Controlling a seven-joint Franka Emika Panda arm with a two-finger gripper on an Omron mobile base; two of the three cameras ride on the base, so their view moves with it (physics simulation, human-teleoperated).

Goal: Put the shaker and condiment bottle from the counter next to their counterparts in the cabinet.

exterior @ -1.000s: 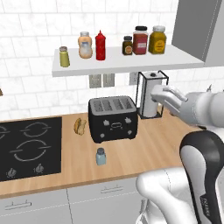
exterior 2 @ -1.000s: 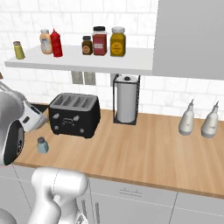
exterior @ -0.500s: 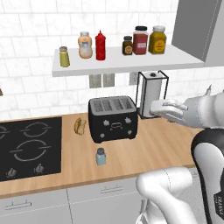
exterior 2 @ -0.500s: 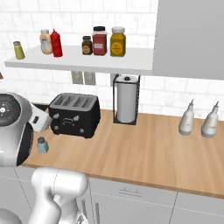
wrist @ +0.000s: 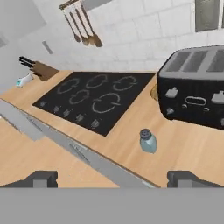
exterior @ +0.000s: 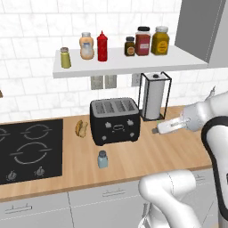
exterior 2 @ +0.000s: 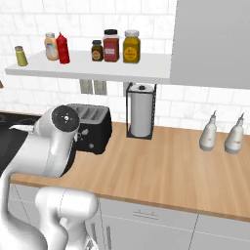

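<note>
Swung rightward, arm (exterior 2: pixel 49 146) now hides shaker (exterior: pixel 103 159) behind it

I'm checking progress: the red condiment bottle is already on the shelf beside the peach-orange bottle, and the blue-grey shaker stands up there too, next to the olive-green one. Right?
Not quite. The red condiment bottle is on the shelf beside the peach-orange bottle, but the left base view shows the blue-grey shaker still on the counter, in front of the toaster. The olive-green shaker stands alone.

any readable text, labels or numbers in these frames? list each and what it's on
No readable text anywhere.
Dark-lidded red jar and yellow jar on the shelf: labels too blurred to read.
Toaster front and hob knobs: marks only, no legible characters.
</note>
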